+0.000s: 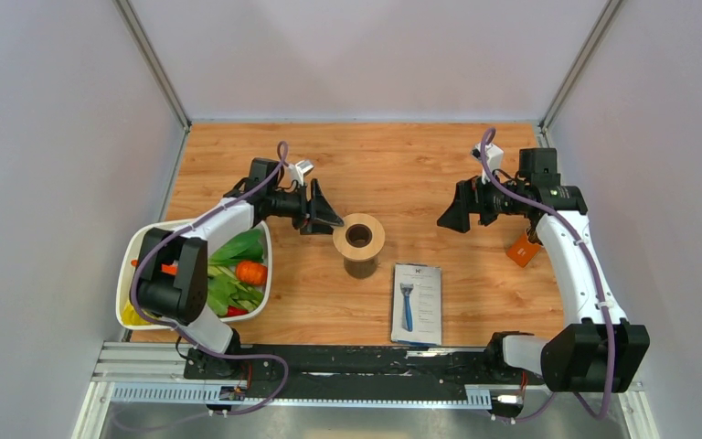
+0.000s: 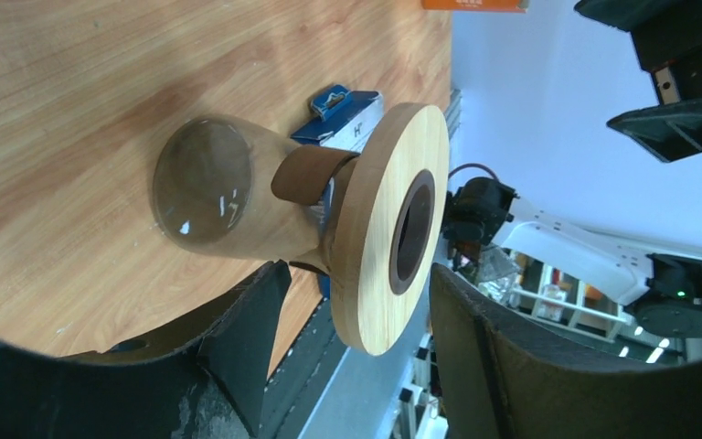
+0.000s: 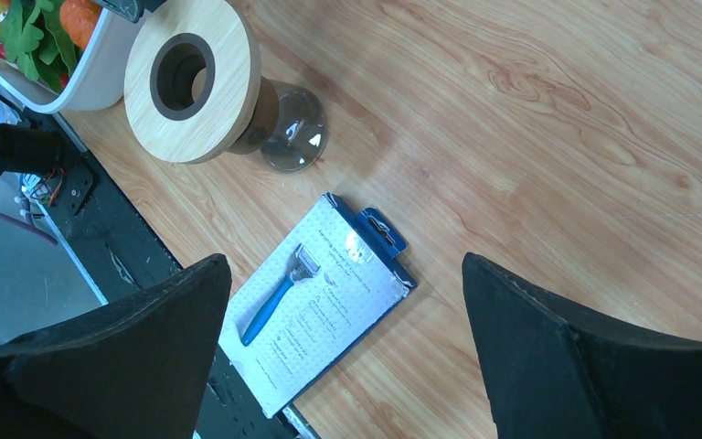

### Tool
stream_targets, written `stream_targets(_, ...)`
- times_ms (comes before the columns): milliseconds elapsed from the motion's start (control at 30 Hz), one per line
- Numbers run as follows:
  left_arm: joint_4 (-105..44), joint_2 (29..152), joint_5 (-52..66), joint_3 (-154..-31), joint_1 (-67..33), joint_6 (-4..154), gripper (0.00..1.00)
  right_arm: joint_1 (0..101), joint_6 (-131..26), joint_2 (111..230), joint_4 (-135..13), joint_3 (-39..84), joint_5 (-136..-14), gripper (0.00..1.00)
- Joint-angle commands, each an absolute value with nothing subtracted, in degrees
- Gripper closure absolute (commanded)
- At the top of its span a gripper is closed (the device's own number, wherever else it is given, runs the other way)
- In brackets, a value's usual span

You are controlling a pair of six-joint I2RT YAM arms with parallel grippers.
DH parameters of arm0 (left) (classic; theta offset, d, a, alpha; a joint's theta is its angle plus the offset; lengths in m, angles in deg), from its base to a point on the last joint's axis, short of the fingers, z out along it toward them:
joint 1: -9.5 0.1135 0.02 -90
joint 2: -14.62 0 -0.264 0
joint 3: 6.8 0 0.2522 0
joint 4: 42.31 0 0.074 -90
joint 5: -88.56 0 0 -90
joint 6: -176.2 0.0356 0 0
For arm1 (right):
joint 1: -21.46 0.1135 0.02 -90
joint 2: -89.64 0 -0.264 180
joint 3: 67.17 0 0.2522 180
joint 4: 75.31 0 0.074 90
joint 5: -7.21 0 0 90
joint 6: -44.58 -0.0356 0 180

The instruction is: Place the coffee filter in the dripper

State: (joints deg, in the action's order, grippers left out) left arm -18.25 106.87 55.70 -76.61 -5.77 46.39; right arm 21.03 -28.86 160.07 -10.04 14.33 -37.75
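A white plastic bowl (image 3: 87,69) holding green leaves and an orange pumpkin is sitting at the 9 o'clock side of the light wooden table (image 1: 402,155), partly under the left arm. Up at 1 o'clock from that bowl, the left gripper (image 1: 327,208) is hovering with its dark fingers (image 2: 238,320) spread wide and nothing between its pads. In its wrist view the edge of the wooden collar is showing in the gap; whether a finger is touching it cannot be told.

The dripper (image 1: 358,240), a clear glass vessel with a brown band at its neck and a flat round pale-wood collar around a dark centre hole, is standing upright near the middle of the table. Its long axis is running vertically, the round glass base is resting on the wood and the hole is facing straight up. The left gripper is sitting just beside it at 10 o'clock.

A white card pack holding a blue-handled razor (image 1: 417,303) is lying flat near the dripper at 5 o'clock, head toward 12 and handle toward 6.

The right gripper (image 1: 455,208) is hanging at 2 o'clock from the dripper, well apart, jaws gaping wide and carrying nothing. A small flat orange packet (image 1: 522,249) is lying beside the right forearm at 4 o'clock from that gripper.
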Motion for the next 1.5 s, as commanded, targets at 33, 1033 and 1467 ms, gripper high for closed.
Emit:
stream_targets(33,-10.1,100.0,49.7,-79.7,-4.7,53.6,0.32,21.3,-29.2,159.1,-11.8,14.4,-37.2,0.00)
stream_targets(1033,15.1,94.1,25.7,-87.8,-17.7,109.7,0.46,21.2,-29.2,157.4,-11.6,13.7,-37.0,0.00)
stream_targets(1467,10.4,97.0,24.7,-87.5,-23.7,105.6,0.46,21.2,-29.2,157.3,-11.6,13.5,-37.0,0.00)
